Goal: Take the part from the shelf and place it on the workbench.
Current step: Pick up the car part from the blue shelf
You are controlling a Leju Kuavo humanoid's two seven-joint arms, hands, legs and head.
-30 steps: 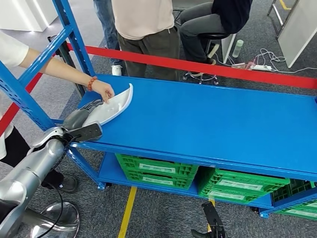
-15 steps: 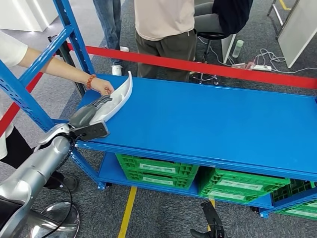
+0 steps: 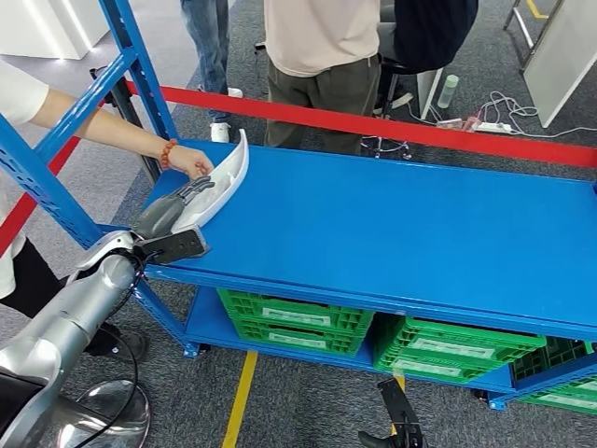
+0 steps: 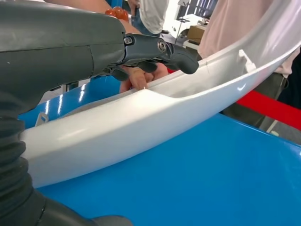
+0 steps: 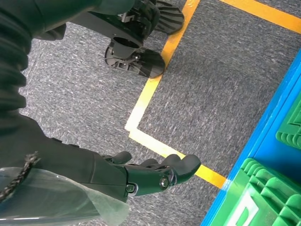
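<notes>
The part (image 3: 219, 185) is a long, curved white plastic shell lying at the left end of the blue shelf deck (image 3: 395, 224), its far tip tilted up. My left hand (image 3: 169, 211) is open around its near end; in the left wrist view the dark fingers (image 4: 156, 49) lie over the top rim of the part (image 4: 142, 122) and the thumb sits below it. A person's hand (image 3: 191, 162) with a beaded bracelet touches the same rim just beyond my fingers. My right hand (image 5: 145, 173) hangs beside the body over the grey carpet, fingers apart and holding nothing.
Blue uprights (image 3: 133, 56) frame the shelf's left end and a red beam (image 3: 423, 131) runs behind it. Green crates (image 3: 296, 322) stand on the lower level. Several people stand behind the shelf. Yellow floor tape (image 5: 160, 70) runs below.
The part's far end has tipped up off the deck and my left hand has edged slightly forward with it. The people behind the shelf have shifted to the right.
</notes>
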